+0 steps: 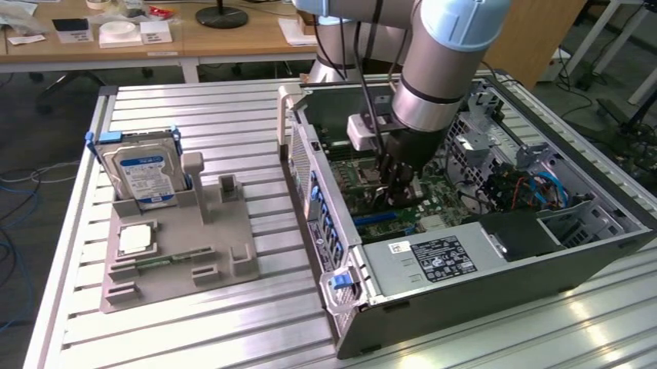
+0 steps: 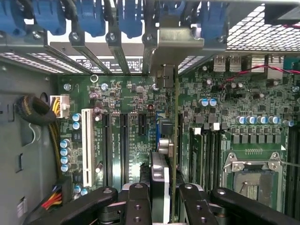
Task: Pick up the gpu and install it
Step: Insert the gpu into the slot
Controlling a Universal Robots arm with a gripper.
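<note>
Gripper [image 2: 161, 199]: black two-finger unit on the arm [image 1: 436, 69], reaching down into the open computer case [image 1: 575, 254]. In the wrist view its fingers [image 2: 137, 201] are clamping a thin card from both sides; the jaws are standing partly closed on it.

Gpu [image 2: 174, 154]: thin board seen edge-on, running away from the fingers toward the rear wall of the case. Its pale metal end bracket [image 2: 180, 44] is sitting up among the row of expansion slot covers [image 2: 117, 47]. The card is standing upright over the motherboard [image 2: 126, 103], in line with the dark expansion slots; whether its edge is fully seated in a slot cannot be told. In the exterior view the gripper [image 1: 401, 188] is hiding most of the card.

Motherboard: green, lying flat in the case, carrying a white slot [image 2: 86, 145], several black slots and an empty processor socket [image 2: 251, 180].

Power supply [image 1: 436, 257]: grey box with a label, sitting in the near part of the case.

Parts tray [image 1: 180, 246]: grey moulded holder lying on the slatted metal table [image 1: 215, 330], toward the exterior view's left, well apart from the case. A hard drive [image 1: 144, 173] with a blue label is standing upright in it; a processor chip [image 1: 135, 238] is lying flat in front of that.
</note>
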